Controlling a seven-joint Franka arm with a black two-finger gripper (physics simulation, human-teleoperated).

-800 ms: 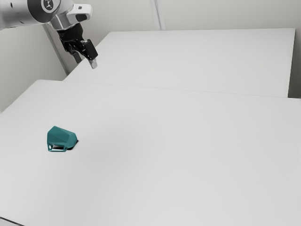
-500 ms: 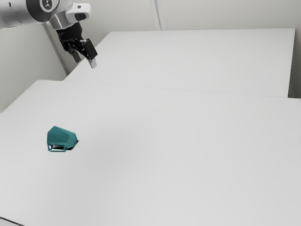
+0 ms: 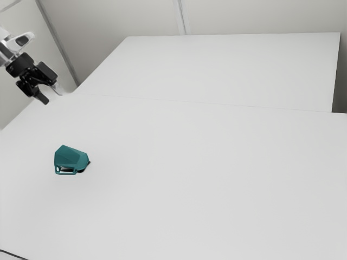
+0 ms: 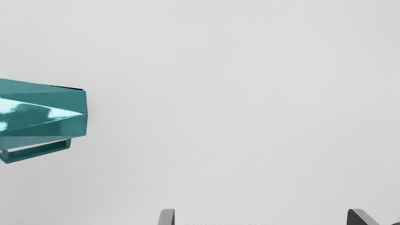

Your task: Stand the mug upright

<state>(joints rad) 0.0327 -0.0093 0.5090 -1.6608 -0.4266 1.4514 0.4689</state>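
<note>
End effector: One black two-finger end effector [image 3: 52, 98] is hovering released above the level of the tabletop [image 3: 190, 179], at the end of one white arm [image 3: 6, 47] coming in from the exterior view's left.
Fingers: Two fingers [image 4: 167, 217] are standing wide apart in the wrist view, with pale surface showing between them.
Mug: One teal, faceted mug [image 3: 71, 157] is lying on its side on the tabletop, below the end effector and well apart from it. In the exterior view it is sitting nearer the camera than the end effector; in the wrist view it is appearing outside the gap between the fingers, off to one finger's side, with part of its body running out of frame.
Handle: One angular, looped handle [image 4: 39, 152] is jutting sideways from the mug's body.
Surfaces: Two white surfaces are filling the scene, the tabletop beneath the mug and a second surface [image 3: 233, 70] lying beyond it, off to the exterior view's right of the end effector.
Dark line: One thin dark line [image 3: 13, 255] is crossing the exterior view's lower left corner, on the camera's side of the end effector and mug.
</note>
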